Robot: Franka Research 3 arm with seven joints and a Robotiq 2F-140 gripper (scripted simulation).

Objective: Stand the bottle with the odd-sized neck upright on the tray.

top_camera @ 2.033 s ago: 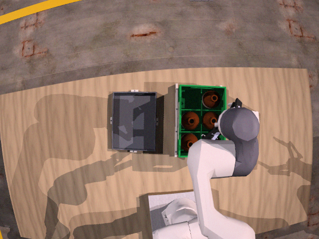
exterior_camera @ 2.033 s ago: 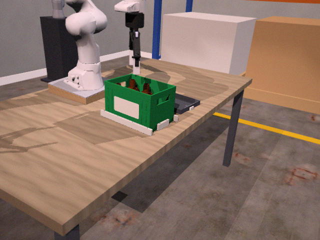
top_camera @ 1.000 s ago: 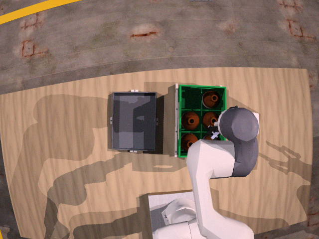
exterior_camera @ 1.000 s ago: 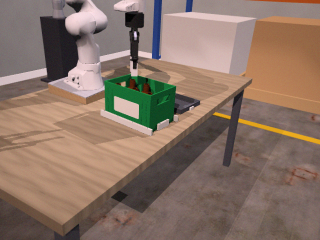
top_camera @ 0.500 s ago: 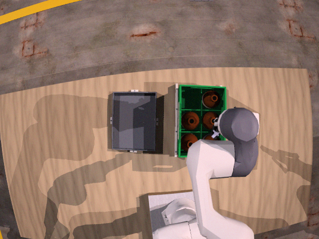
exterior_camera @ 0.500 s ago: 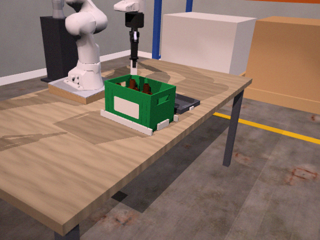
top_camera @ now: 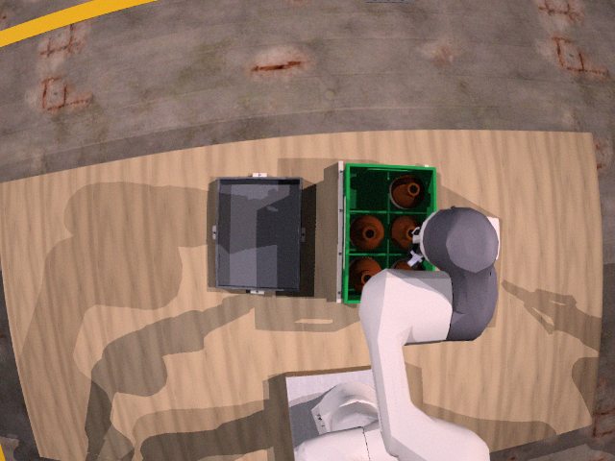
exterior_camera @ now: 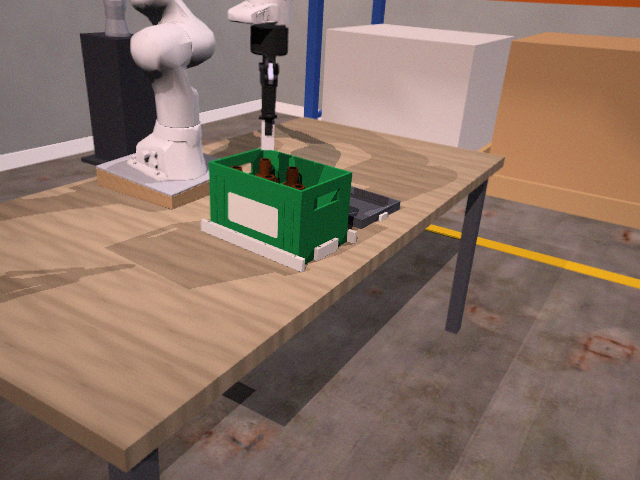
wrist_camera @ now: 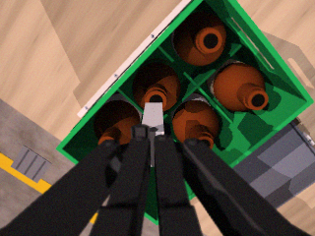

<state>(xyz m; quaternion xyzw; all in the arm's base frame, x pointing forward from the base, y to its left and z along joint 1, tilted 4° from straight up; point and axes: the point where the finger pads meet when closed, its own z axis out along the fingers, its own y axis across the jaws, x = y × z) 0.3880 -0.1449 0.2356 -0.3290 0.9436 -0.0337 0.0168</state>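
End effector (wrist_camera: pixel 153 118) (closed) above upright bottles (wrist_camera: pixel 157 93)

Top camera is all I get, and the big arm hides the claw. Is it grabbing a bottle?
Observer: No. In the wrist view the claw is shut, its pads pressed together with nothing between them.
Operator: Is it down inside the crate?
Observer: It doesn't look so. From the side, its tip seems to hang just above the bottle tops that poke out of the green crate.
Operator: Which bottle is it over?
Observer: In the wrist view the tip sits right over the mouth of a middle-row bottle.
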